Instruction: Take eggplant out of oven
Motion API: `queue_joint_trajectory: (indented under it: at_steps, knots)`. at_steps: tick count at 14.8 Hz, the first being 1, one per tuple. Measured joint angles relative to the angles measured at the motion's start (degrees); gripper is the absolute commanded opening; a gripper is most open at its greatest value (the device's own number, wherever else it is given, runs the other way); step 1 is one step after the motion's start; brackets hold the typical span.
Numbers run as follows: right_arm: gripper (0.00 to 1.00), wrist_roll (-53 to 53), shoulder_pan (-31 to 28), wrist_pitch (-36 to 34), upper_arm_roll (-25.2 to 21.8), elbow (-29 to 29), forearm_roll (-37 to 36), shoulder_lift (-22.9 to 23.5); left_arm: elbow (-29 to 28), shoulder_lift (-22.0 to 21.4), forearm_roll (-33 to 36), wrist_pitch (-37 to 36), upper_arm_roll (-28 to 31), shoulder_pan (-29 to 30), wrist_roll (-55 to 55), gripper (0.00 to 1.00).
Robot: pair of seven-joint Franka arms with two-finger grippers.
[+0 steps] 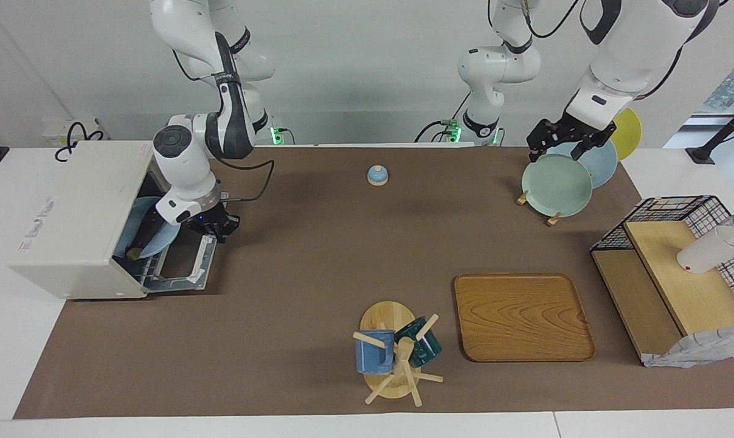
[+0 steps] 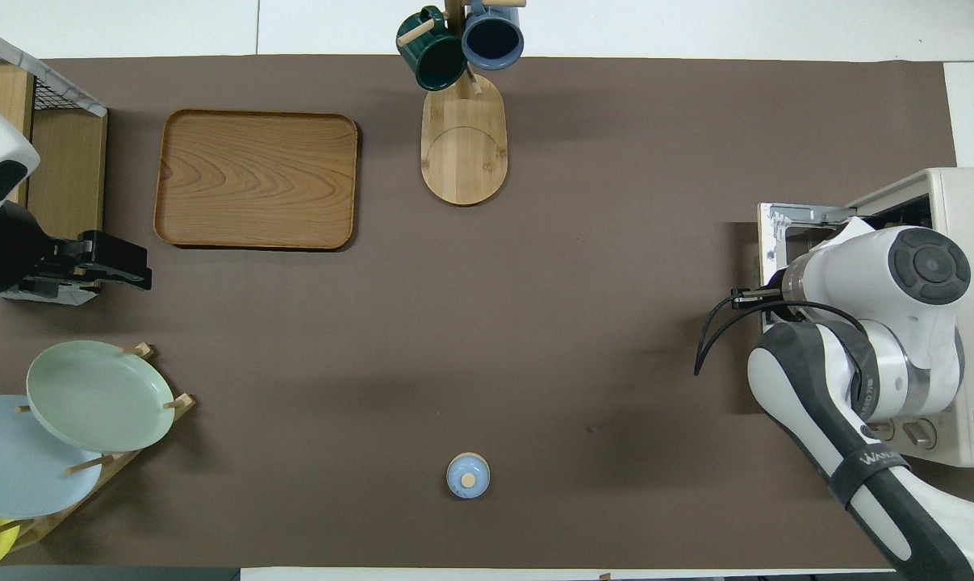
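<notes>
The off-white oven stands at the right arm's end of the table and also shows in the overhead view. Its door lies folded down and open. Inside, a light blue plate leans on the rack, and the dark eggplant lies across it with its stem end toward the door. My right gripper is shut on the door's handle at the door's outer edge. In the overhead view its own wrist hides it. My left gripper waits, open and empty, between the plate rack and the shelf.
A small blue bell sits mid-table near the robots. A wooden tray and a mug tree with two mugs stand farther out. A wire-and-wood shelf holding a white cup stands at the left arm's end.
</notes>
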Motion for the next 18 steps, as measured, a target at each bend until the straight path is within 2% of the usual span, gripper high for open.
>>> queue_joint_trajectory:
  at_steps: [4, 7, 8, 9, 10, 11, 13, 15, 18]
  knots:
    - [0.0, 0.01, 0.56, 0.07, -0.12, -0.85, 2.81, 0.08, 0.0, 0.0, 0.0, 0.05, 0.19, 0.23, 0.0, 1.0]
    - [0.0, 3.44, 3.93, -0.07, -0.17, -0.92, 4.56, 0.02, 0.0, 0.0, 0.0, 0.06, 0.19, 0.25, 0.0, 1.0]
    - [0.25, 5.01, 5.51, -0.8, -0.15, -0.46, 4.56, -0.03, 0.01, 0.0, 0.0, 0.06, 0.2, 0.25, 0.0, 1.0]
    - [0.28, 6.1, 6.62, -2.81, -0.14, 0.77, 4.56, -0.04, 0.01, 0.0, 0.0, 0.07, 0.2, 0.25, 0.0, 1.0]
    - [0.37, 6.6, 7.15, -5.48, -0.14, 2.47, 4.55, -0.03, 0.01, 0.0, 0.0, 0.08, 0.2, 0.25, 0.0, 1.0]
    - [0.39, 6.63, 7.22, -8.11, -0.22, 4.3, 4.36, -0.05, 0.01, 0.0, 0.0, 0.09, 0.2, 0.25, -0.01, 1.0]
    - [0.39, 6.62, 6.94, -13.02, -1.0, 7.62, 1.58, -0.19, 0.01, 0.0, 0.0, 0.16, 0.2, 0.25, 0.0, 1.0]
    - [0.39, 6.62, 5.52, -18.48, -1.45, 10.57, -4.39, -1.12, 0.02, 0.0, 0.0, 0.49, 0.19, 0.25, 0.0, 1.0]
    - [0.38, 4.93, 2.21, -21.59, -1.57, 11.78, -7.44, -2.53, 0.02, 0.0, 0.0, 0.58, 0.19, 0.25, 0.0, 1.0]
